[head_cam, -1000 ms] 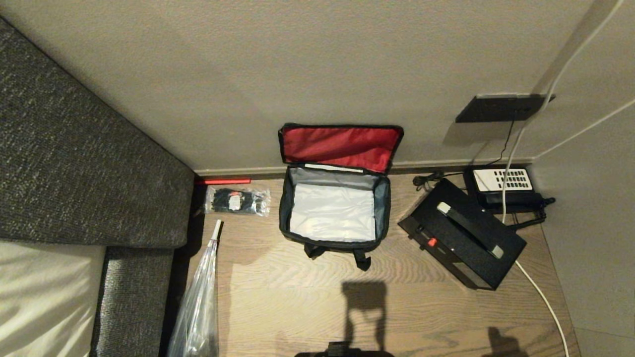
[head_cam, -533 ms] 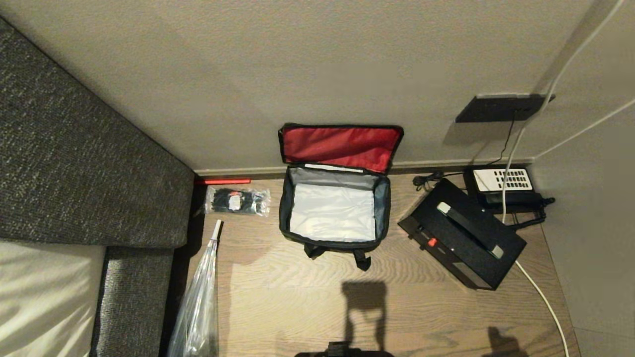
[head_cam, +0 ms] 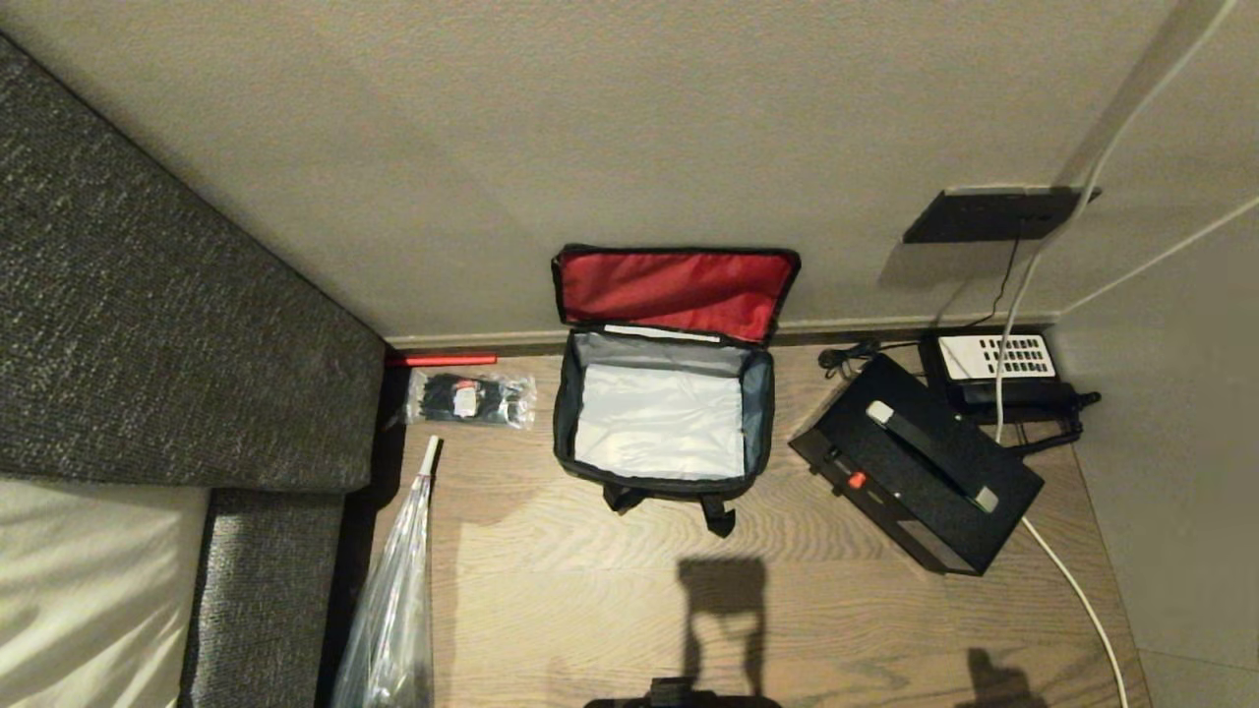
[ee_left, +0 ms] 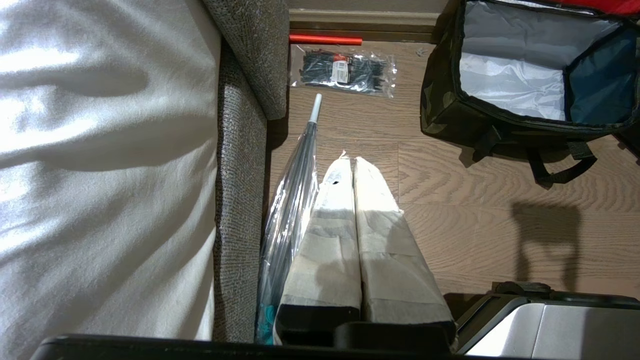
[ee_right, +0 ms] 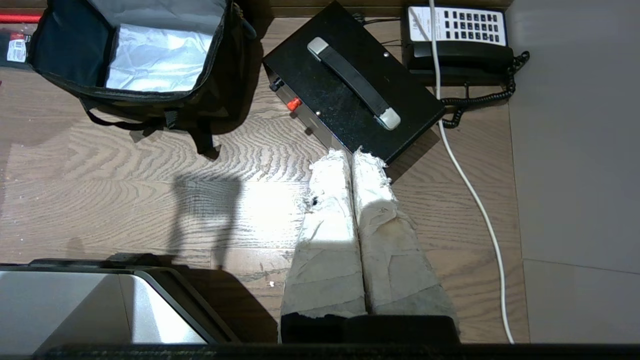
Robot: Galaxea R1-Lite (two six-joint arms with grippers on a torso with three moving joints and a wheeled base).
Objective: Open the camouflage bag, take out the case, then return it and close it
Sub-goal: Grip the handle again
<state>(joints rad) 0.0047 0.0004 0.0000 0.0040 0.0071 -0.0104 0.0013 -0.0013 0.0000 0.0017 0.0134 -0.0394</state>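
1. The camouflage bag sits on the wood floor at the centre of the head view. Its red-lined lid leans back against the wall at 12 o'clock, which props the mouth wide over an empty grey-white interior.
2. The case lies flat on the floor at the bag's 3 o'clock, just beside it and apart. Its handle faces up, free for a grasp, so returning it seems the step ahead.
3. A black telephone stands behind the case in the corner, and a white cable runs past the case's far side.
4. A packet of cable ties lies at the bag's 9 o'clock, with a clear folded umbrella at 7 o'clock along the sofa.
5. The right gripper hangs near the case's corner, padded fingers pressed together, holding nothing.
6. The left gripper hangs beside the umbrella, fingers likewise together and empty; both look parked.
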